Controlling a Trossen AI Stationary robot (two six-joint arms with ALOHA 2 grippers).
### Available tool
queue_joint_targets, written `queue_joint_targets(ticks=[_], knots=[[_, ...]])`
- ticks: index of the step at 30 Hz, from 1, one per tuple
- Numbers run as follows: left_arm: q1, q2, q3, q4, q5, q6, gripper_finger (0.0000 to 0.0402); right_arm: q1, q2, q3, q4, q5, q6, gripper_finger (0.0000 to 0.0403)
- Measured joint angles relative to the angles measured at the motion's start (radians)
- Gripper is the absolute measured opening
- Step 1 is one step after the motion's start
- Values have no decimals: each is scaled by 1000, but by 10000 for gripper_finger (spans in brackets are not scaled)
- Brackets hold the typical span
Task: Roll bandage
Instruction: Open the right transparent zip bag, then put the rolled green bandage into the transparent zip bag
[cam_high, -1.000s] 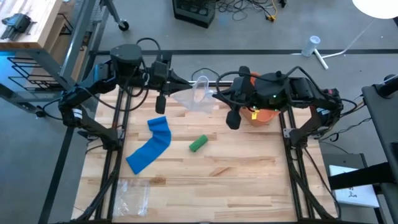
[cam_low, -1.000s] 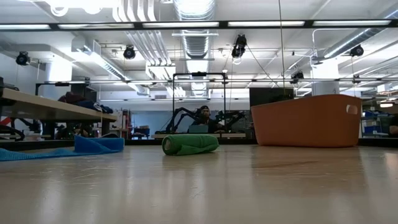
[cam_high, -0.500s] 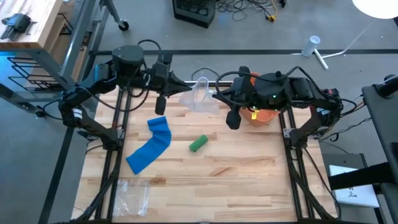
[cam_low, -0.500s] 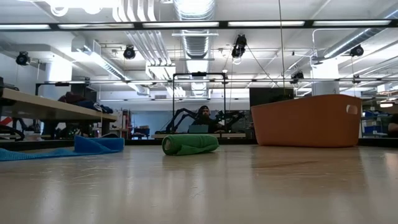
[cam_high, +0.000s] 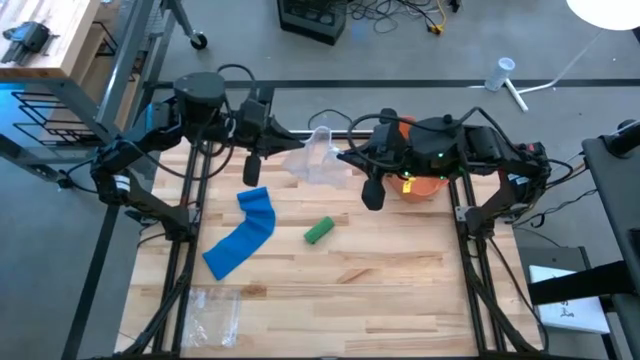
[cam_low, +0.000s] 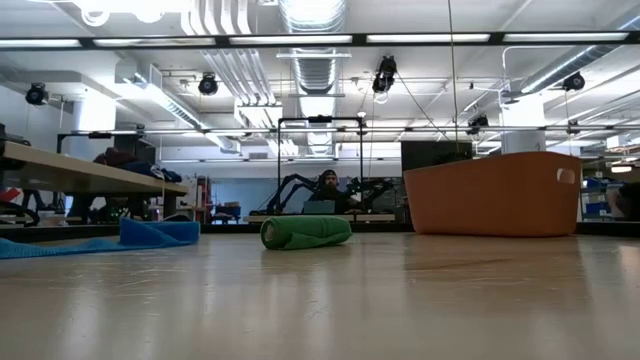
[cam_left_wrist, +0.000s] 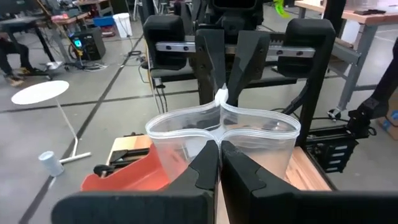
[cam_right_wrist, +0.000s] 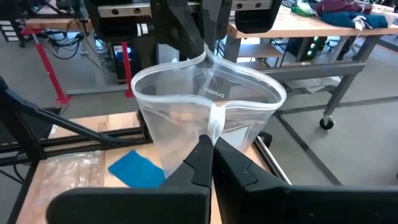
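Note:
A clear plastic zip bag (cam_high: 318, 160) hangs over the far middle of the table between my two grippers, its mouth pulled open. My left gripper (cam_high: 298, 152) is shut on the mouth from the left and my right gripper (cam_high: 342, 157) is shut on it from the right. A blue bandage (cam_high: 243, 236) lies unrolled and flat on the table's left half, also in the low view as the blue bandage (cam_low: 150, 233). A green bandage roll (cam_high: 319, 231) lies on its side near the middle and shows in the low view (cam_low: 305, 231). My left gripper (cam_left_wrist: 220, 149) pinches one wall of the bag's mouth at the rim's middle (cam_left_wrist: 219, 132) between its two fingers. The fingers come nearly level from the table's left. The bag hangs below, clear of the table. My right gripper (cam_right_wrist: 211, 144) pinches the opposite wall of the mouth at its rim's middle (cam_right_wrist: 214, 121) between its two fingers. They come nearly level from the table's right. The mouth is spread open between the two holds, and the bag's body hangs down.
An orange bin (cam_high: 425, 188) stands at the far right under my right arm, large in the low view (cam_low: 495, 195). Several empty clear bags (cam_high: 215, 312) lie at the near left corner. Bare wood lies across the near and right parts of the table.

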Motion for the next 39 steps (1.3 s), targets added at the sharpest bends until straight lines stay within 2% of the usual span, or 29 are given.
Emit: queue_joint_targets(ticks=[6,23,27,30,34,39], knots=[[0,-4,0,-3,42,-20,1,0,0,0,3,0,0,0],[-9,-4,0,-10,12,50,0,0,16,0,-6,0,-22,0],[-9,-3,-2,-11,8,77,0,-2,24,0,-43,0,28,6],[-9,-3,-6,-24,8,99,0,-2,19,0,-83,0,50,30],[-8,-3,-21,-28,8,118,0,2,-2,0,-143,-19,80,85],[-6,-3,-28,-34,-56,91,0,35,-110,0,-252,-46,110,150]])
